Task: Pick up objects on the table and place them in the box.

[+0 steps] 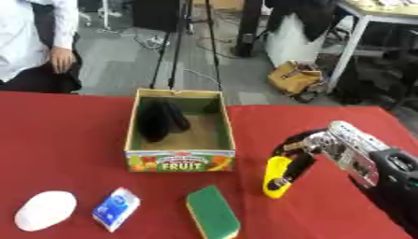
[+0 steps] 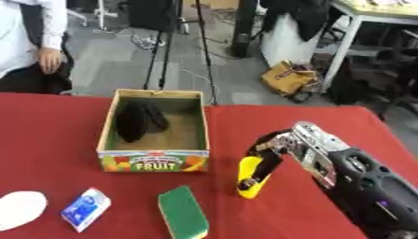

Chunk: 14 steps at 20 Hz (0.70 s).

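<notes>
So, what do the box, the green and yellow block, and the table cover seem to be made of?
The fruit box looks like printed cardboard: thin brown walls and a matte colour label. The green and yellow block, a sponge, seems to be soft foam with a rougher green scouring layer on top. The table cover looks like matte red cloth, though its weave cannot be made out.

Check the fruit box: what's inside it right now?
Inside the fruit box lie two dark objects, one leaning against the left wall; the rest of the floor shows bare. The strip of floor just behind the front wall is hidden, as is anything under the dark objects.
</notes>
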Motion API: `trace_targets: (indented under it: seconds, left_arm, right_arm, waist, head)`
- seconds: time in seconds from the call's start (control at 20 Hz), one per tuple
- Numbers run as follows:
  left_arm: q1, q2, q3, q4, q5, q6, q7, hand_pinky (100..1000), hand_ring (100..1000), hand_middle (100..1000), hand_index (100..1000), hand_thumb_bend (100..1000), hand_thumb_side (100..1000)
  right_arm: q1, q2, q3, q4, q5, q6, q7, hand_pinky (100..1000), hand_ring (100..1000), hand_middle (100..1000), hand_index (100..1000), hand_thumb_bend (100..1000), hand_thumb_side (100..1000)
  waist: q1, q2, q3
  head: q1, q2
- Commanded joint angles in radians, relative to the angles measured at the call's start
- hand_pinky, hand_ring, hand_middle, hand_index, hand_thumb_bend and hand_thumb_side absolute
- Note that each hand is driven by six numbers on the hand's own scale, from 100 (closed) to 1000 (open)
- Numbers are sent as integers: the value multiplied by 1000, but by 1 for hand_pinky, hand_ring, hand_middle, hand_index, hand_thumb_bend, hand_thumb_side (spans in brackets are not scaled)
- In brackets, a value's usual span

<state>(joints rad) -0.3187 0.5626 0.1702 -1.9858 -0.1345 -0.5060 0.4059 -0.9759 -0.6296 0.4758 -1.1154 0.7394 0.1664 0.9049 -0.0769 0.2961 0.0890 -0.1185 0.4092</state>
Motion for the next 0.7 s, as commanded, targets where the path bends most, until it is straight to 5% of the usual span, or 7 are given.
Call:
trace_targets:
  seconds: [0.05, 0.7]
  left_arm:
    - [-8, 20, 14, -14, -2, 0, -3, 936, 950, 803, 862, 100, 1000]
    - [-10, 20, 13, -14, 0, -1, -5, 935, 948, 801, 861, 100, 1000]
  right_arm:
    - [-13, -34, -6, -10, 9, 4, 2, 923, 1000, 1000, 1000, 615, 658]
    - [-13, -31, -2, 1, 14, 4, 2, 927, 1000, 1000, 1000, 629, 667]
  waist:
    - [7, -20, 0]
    - [6, -20, 1]
  head:
    - [1, -6]
    - [-2, -12]
